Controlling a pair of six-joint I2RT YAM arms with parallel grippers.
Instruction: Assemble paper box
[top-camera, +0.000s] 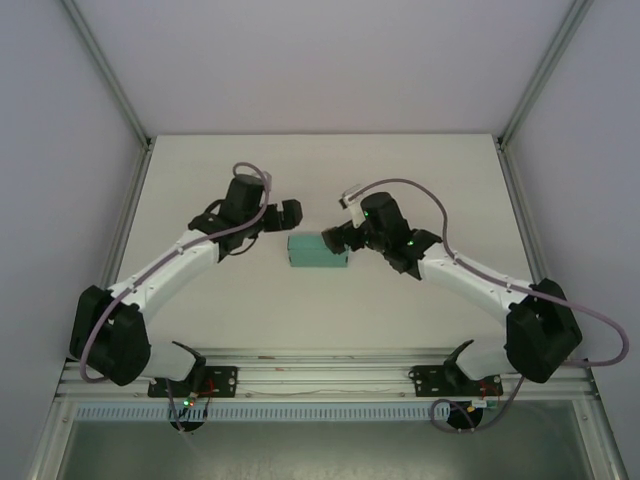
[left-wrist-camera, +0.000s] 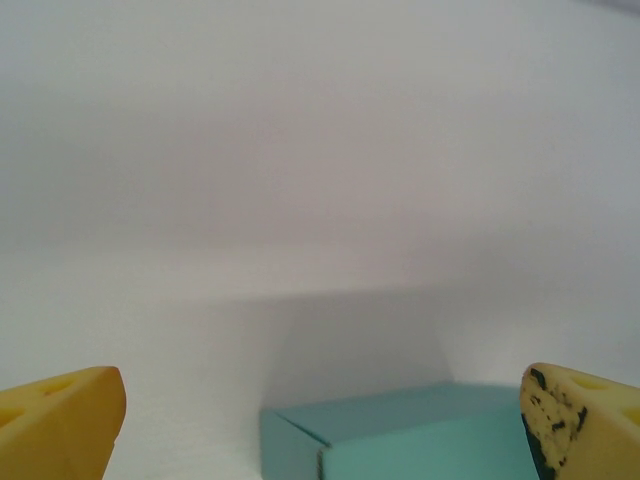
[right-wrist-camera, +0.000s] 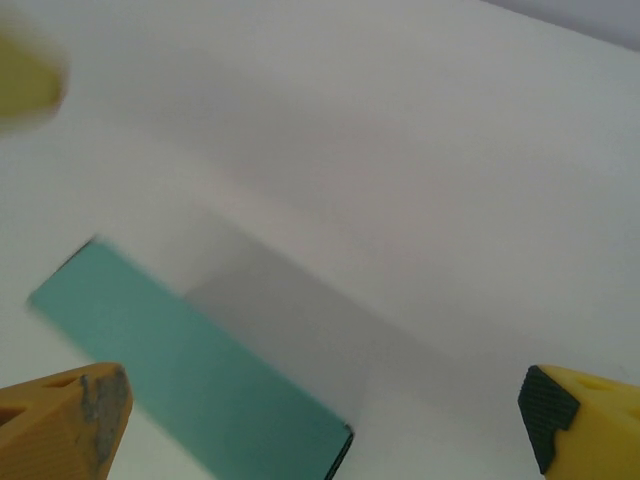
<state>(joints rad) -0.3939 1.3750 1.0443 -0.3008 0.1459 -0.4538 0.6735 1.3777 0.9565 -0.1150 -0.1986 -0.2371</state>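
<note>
Overhead, folded paper box (top-camera: 318, 250) between left gripper (top-camera: 291, 214) and right gripper (top-camera: 334, 239)

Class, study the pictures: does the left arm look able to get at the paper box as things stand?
Probably yes. The left arm holds its jaws open just beside the paper box, bare table between; the right arm sits at the opposite end.

Nothing readable here tbh. The paper box (top-camera: 317, 250) is plain teal card with no print or label on the faces in view. The dark specks on the yellow fingertips (left-wrist-camera: 575, 420) are just scuffs, not letters.
</note>
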